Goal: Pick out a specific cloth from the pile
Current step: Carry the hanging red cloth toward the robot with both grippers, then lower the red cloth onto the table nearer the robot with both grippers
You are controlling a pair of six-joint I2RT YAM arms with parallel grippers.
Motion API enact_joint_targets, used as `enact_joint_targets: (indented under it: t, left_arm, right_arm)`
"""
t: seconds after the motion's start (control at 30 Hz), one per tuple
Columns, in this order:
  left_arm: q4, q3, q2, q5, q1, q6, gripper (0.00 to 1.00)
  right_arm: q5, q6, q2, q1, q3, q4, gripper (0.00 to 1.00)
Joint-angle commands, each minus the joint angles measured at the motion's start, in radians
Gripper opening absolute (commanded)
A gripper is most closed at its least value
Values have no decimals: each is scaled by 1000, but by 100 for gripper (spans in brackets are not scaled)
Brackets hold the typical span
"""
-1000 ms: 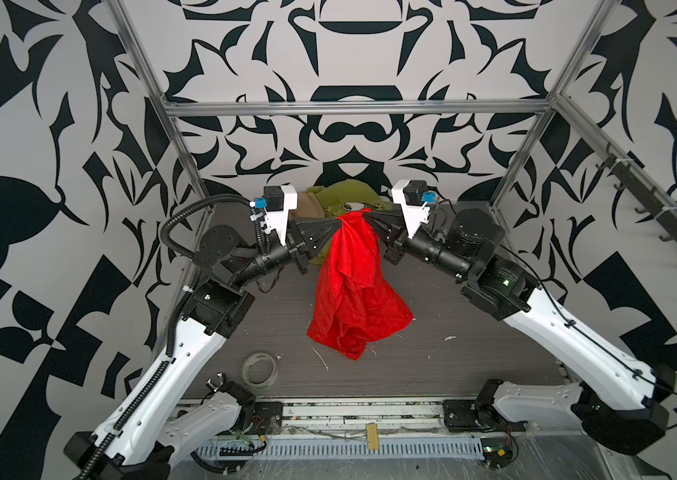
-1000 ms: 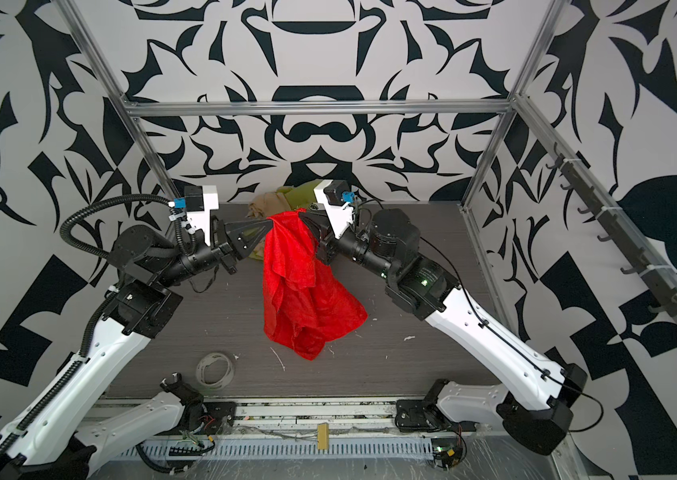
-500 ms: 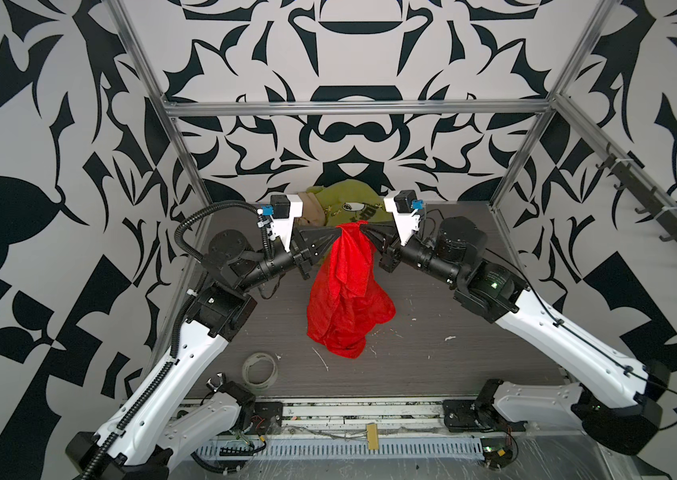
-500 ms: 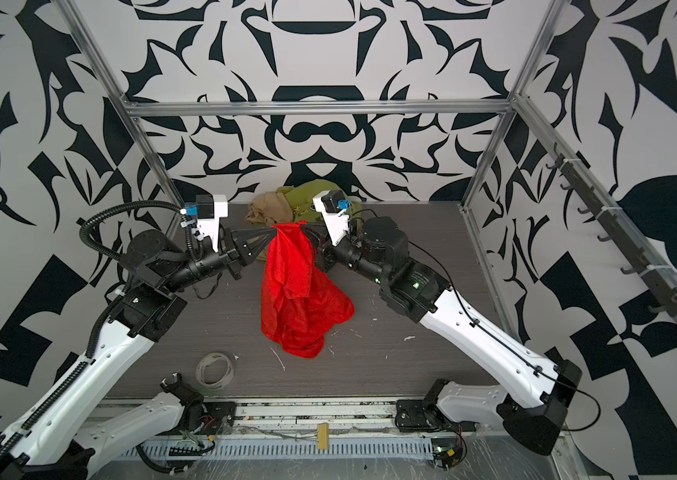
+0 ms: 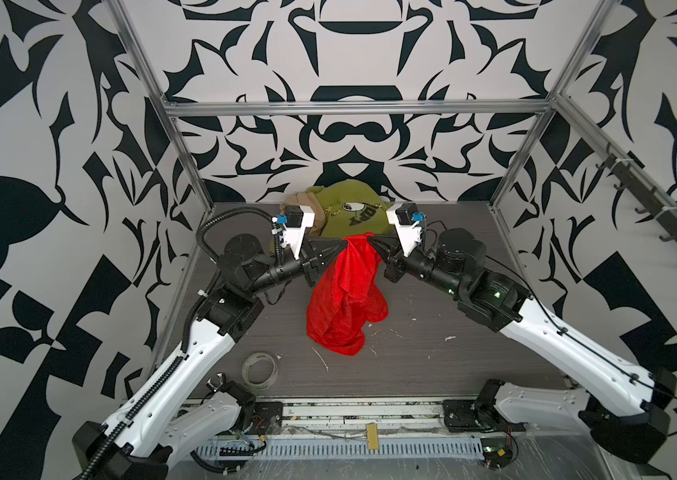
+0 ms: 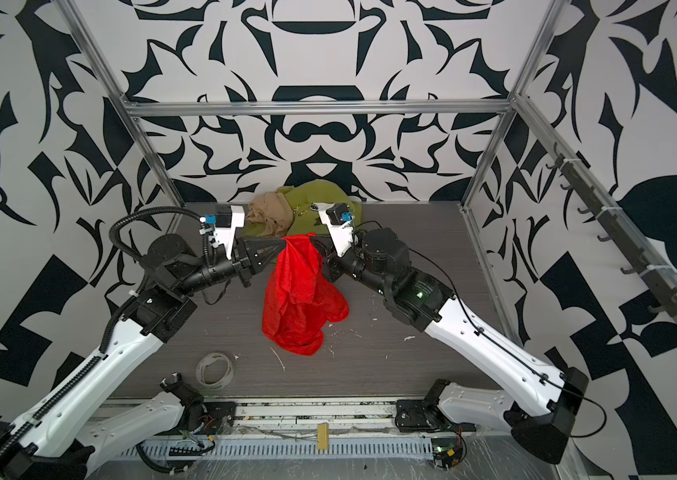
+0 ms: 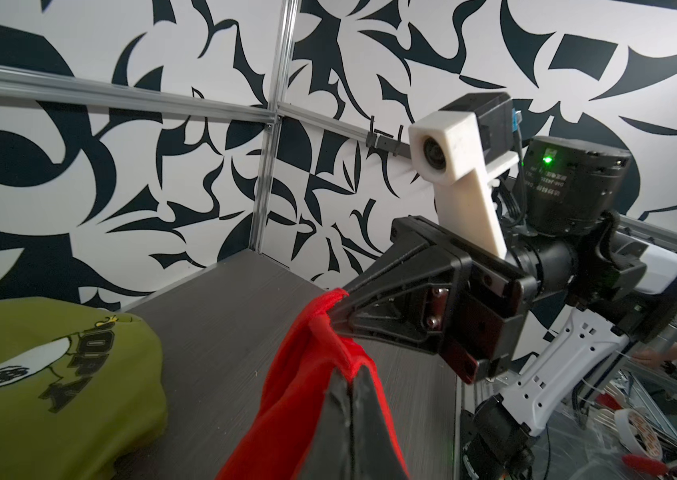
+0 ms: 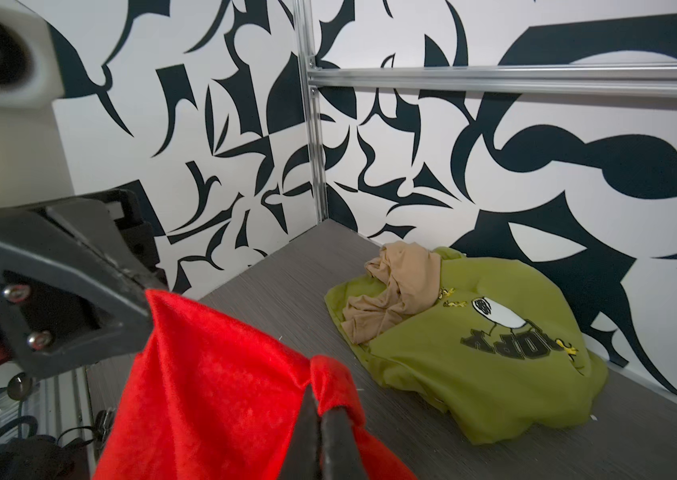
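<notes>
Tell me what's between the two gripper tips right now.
Only the bunched top edge of the red cloth spans that gap, pinched by the left gripper and the right gripper, both shut. Both top views show it.

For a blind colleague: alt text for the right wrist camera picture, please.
The right claw and the left claw both pinch the top edge of a red cloth that hangs over a grey table. Behind, a green lettered shirt lies by the patterned wall with a beige cloth on it.
</notes>
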Motion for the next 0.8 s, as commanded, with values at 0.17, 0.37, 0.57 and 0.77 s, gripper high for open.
enact_joint_targets:
  t: [0.17,0.37,0.57,0.77]
  left_arm:
    - [67,-91,7,-13,-49,13,0]
    - [104,-209,-27,-29,-53,-17,0]
    - [118,-311,-44,-42,-55,-51,0]
    - [134,-394,-65,-60,-56,-80,0]
  right_arm:
    - [82,-46,-47,-2,-50,-13,0]
    - [100,-61,-70,-5,-95,-19,0]
    - [111,-93,-69,-5,-96,-34,0]
    - [100,-99,-62,-5,-120,-50,0]
